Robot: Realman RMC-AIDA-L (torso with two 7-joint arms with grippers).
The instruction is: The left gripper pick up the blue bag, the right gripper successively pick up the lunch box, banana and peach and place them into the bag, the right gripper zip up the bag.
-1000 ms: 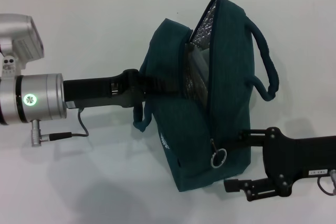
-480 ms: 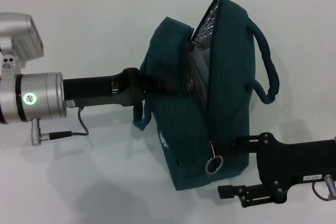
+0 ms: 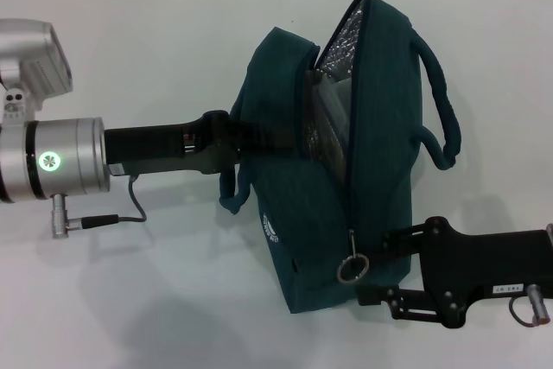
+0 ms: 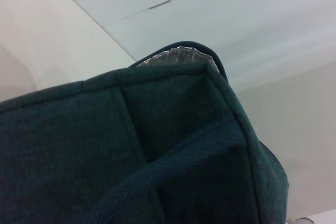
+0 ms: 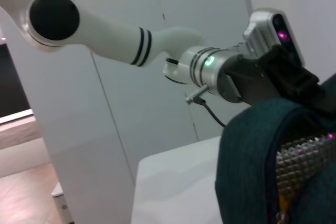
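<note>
Head view: the bag point(image 3: 337, 170) stands on the table point(image 3: 155, 66), steadied by the left gripper point(image 3: 232, 137), which reaches in from the side and is pressed together on the fabric at the bag's near wall; its fingertips are buried in the cloth. The mouth is part open, foil lining point(image 3: 341, 36) showing at the far end, and something clear, probably the lunch box point(image 3: 324, 114), is seen inside. No banana or peach is visible outside the bag. The right gripper point(image 3: 384, 272) sits against the bag's lower end, right beside the ring pull point(image 3: 350, 270); its jaws are spread, not pinching the pull, and the fingers are in plain view.

Left wrist view: only the bag's dark weave, a seam and a sliver of foil are seen directly ahead of the tool.

Right wrist view: the bag's rim and foil lie just ahead of the tool, with the left arm point(image 5: 210, 66) beyond it.

Judged from this, the zipping step is in hand. The bag is soft and will sag and fold under a pull, so hold is best taken on the stiff metal ring, with the left grip kept as counter-tension.
</note>
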